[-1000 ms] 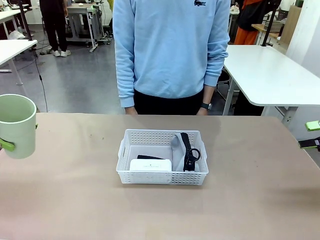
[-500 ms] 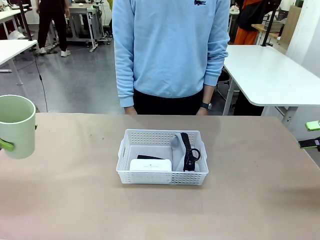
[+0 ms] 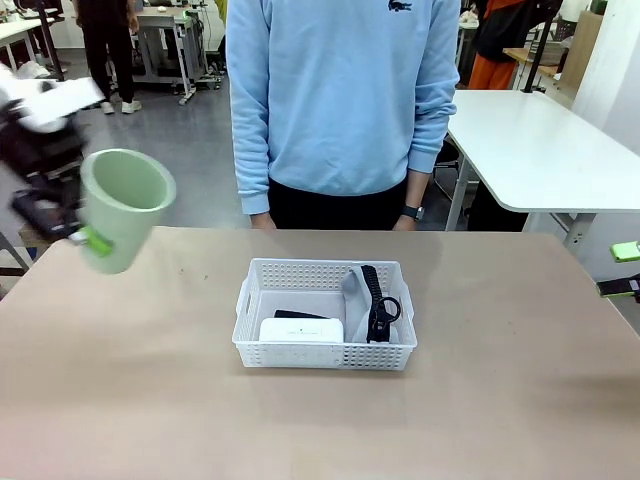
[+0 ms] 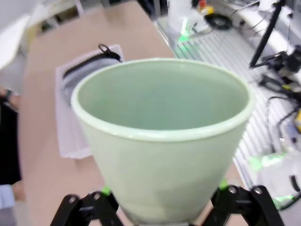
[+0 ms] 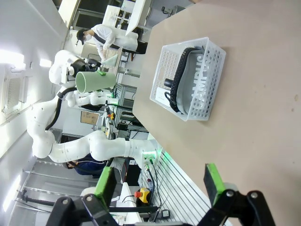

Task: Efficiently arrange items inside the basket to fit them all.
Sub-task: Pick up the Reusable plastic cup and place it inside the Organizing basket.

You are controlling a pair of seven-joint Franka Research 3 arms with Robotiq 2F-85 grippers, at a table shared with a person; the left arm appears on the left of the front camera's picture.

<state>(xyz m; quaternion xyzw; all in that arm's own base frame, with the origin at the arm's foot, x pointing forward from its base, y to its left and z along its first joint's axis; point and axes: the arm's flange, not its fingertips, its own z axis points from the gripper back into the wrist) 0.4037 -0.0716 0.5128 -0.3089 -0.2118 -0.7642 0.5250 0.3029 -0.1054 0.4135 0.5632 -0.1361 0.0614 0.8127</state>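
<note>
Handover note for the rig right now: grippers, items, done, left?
Left gripper: jaws shut on the pale green cup, held tilted in the air left of the basket.
Right gripper: jaws open, holding nothing, off to the right side.
Done: power strip, black stapler, grey pouch and its strap are in the basket.
Left: fit the cup in.

Pale green cup (image 3: 122, 207), white perforated basket (image 3: 325, 355), grey pouch (image 3: 356, 290), black strap (image 3: 376, 297).

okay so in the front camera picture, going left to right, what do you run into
left tool holding the pale green cup → white power strip in the basket → grey zip pouch → its black strap → right tool's green pad at the edge.
</note>
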